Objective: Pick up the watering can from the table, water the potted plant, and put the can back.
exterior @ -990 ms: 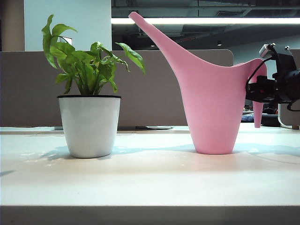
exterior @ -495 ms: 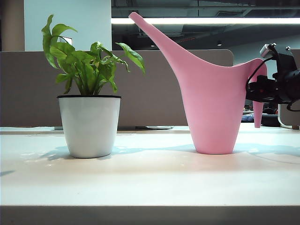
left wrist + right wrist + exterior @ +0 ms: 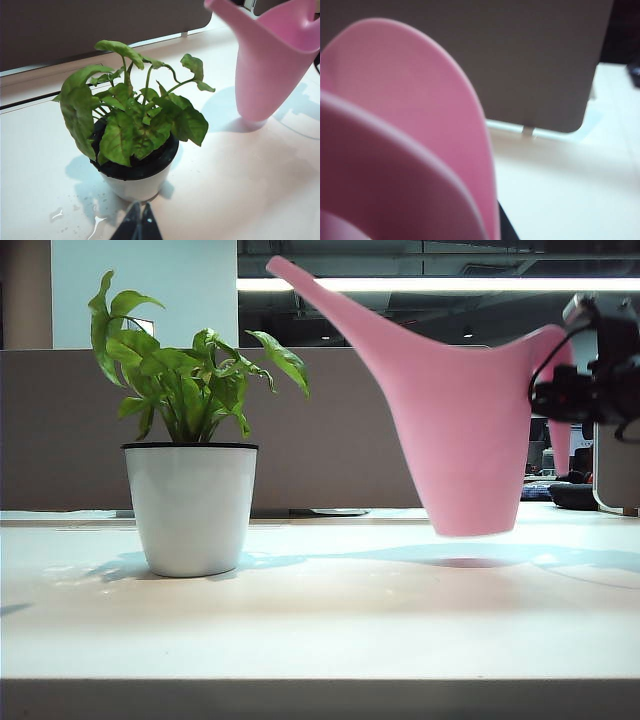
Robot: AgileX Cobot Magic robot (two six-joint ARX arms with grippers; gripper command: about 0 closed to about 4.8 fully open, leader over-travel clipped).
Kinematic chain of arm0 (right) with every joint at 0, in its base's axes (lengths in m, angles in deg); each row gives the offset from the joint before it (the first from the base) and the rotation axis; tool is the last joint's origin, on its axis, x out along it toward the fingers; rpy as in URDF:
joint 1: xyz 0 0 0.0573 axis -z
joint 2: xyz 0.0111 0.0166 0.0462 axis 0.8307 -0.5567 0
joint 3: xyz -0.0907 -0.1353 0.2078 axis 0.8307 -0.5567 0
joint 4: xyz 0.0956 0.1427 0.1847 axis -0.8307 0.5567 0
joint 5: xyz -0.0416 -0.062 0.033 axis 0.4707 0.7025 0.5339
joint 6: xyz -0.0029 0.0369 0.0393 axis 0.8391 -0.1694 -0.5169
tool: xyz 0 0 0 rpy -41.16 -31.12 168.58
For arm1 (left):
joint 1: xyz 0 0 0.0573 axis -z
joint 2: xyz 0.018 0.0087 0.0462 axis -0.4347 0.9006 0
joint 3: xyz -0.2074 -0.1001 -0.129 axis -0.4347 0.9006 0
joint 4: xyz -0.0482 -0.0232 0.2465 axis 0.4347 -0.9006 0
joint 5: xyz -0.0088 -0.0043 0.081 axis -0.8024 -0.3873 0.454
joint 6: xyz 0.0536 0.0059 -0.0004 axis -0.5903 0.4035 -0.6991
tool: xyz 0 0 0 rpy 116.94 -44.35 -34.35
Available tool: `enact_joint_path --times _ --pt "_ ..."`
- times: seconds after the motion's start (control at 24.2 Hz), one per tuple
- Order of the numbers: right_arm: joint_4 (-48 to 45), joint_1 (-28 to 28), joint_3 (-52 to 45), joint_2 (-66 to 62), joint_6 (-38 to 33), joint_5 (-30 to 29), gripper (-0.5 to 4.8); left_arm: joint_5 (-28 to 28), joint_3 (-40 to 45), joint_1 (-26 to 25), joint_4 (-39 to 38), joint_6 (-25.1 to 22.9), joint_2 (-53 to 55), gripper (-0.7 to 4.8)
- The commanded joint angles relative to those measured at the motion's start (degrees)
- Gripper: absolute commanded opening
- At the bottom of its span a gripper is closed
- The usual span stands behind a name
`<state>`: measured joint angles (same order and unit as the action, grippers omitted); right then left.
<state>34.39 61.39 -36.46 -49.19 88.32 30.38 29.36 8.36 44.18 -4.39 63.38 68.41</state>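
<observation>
Exterior view: the right gripper (image 3: 560, 395), at the right edge of the scene, holds the pink watering can (image 3: 455, 430) by its thin curved handle, with the can's base hanging clear of the table (image 3: 320, 620) above its own faint shadow. The long spout points up and toward the potted plant (image 3: 190, 455), which stands well apart on the left side of the tabletop, upright in its white, black-rimmed pot. The can's body leans slightly but is not yet tipped to pour, and the spout tip is already high above the plant's rightmost leaf.

From the left arm's wrist camera, the left gripper (image 3: 139, 224) hovers well above the table, back from the pot, with its dark fingers pressed together, holding nothing; a few wet spots glisten on the table near the pot.

By these pictures, the pick-up looks done. Carrying the can across to the plant, the pour and the return to the table all appear to remain.
</observation>
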Motion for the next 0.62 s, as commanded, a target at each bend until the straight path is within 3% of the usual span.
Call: enact_joint_path --times 0.04,0.5,0.62 --pt "-4.48 0.00 0.79 3.56 -0.20 0.83 0.49 -0.07 -0.37 -0.02 0.22 -0.02 -0.04 -0.06" --pt "0.55 -0.11 0.87 10.86 6.01 2.93 0.69 -0.07 -0.37 -0.02 0.22 -0.02 -0.04 -0.06" --pt "6.45 -1.75 2.60 12.87 12.76 4.68 0.85 -0.07 -0.37 -0.02 0.22 -0.02 -0.04 -0.06"
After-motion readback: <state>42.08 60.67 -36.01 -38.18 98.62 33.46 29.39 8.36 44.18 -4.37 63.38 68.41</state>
